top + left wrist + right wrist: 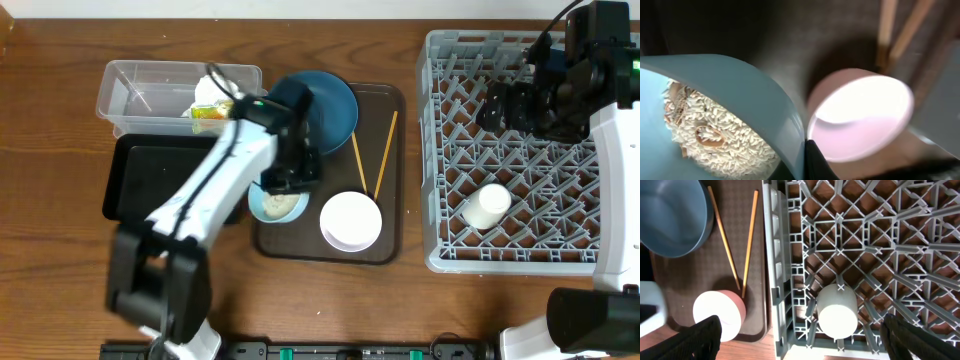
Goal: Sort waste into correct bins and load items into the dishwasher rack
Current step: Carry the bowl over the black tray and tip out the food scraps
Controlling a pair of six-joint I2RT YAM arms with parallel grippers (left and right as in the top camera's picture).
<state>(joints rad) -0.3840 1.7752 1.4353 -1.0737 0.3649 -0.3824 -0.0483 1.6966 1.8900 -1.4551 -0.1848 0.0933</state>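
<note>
Robotics lab bench staged as a kitchen clean-up station: two robot arms work at a wooden table holding a grey dishwasher rack and a brown serving tray of used dishes.

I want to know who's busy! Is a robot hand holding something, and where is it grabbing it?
The left gripper looks pinched on the light-blue bowl at its rim. The right gripper is open over the rack, holding nothing.
</note>
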